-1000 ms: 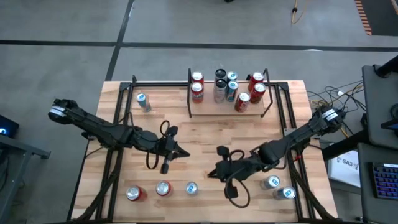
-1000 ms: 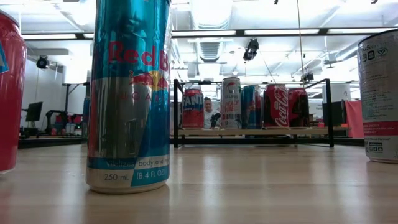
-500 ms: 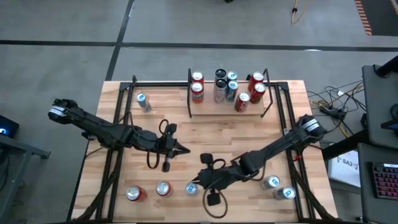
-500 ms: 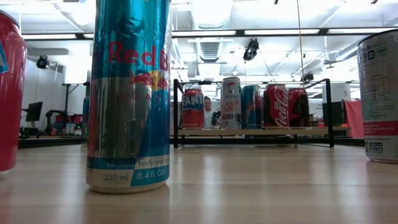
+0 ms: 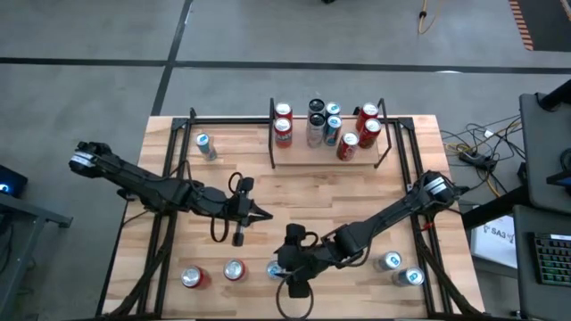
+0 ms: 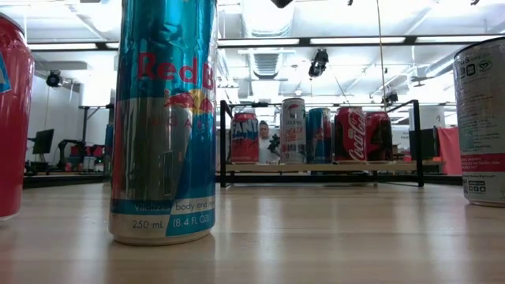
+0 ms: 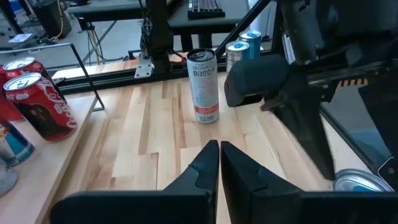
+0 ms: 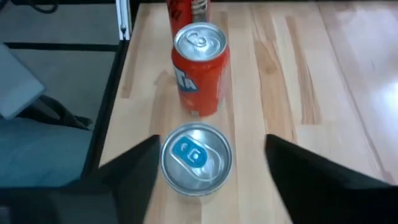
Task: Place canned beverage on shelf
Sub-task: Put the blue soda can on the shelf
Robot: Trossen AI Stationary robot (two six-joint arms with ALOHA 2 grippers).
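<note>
On shelf [image 5: 328, 157]: nine cans; off it, six.

A blue-and-silver can [image 5: 274, 269] stands upright at the table's near edge; the light-wood shelf [image 5: 326, 150] holds upright cans.

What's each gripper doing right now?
Left gripper: shut, holding nothing, over mid-table.
Right gripper: open, fingers either side of the blue-tab Red Bull can, not yet gripping.

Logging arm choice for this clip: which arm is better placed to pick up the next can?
Right. The right gripper is open over the blue-topped can, fingers on either side; the left gripper is shut mid-table.
</note>
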